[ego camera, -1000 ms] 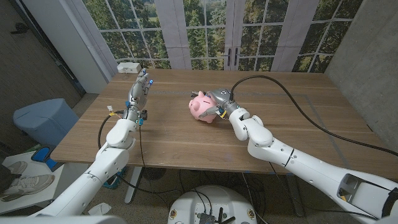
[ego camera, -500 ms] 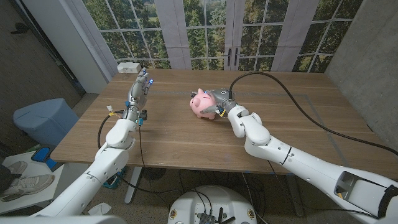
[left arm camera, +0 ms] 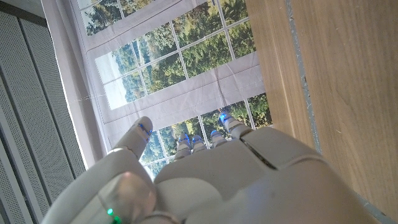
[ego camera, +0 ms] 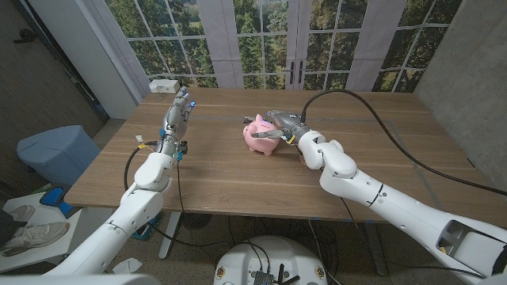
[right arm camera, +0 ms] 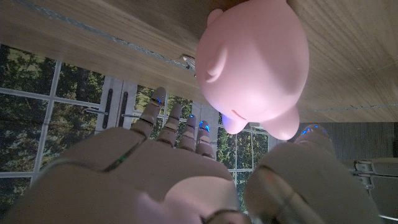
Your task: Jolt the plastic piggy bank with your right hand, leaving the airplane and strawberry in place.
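**Right hand at the pig, left hand waiting**

We see the pink pig (ego camera: 262,135) standing near the middle of the wooden table (ego camera: 238,178), a little toward the far side. The right hand (ego camera: 283,125) is just beside it, on the pig's right, with the fingers stretched toward its back. In the right wrist view the fingers (right arm camera: 166,124) are spread apart and straight, and the pig (right arm camera: 255,62) sits between the thumb and the fingers. We cannot tell if they touch it. The hand holds nothing.

The left hand (ego camera: 176,113) is well apart from the pig, at the left part of the table near the far edge. It is held about level with the fingers pointing toward the far edge, and nothing is in it. A white box (ego camera: 165,85) lies at the far left corner of the table.
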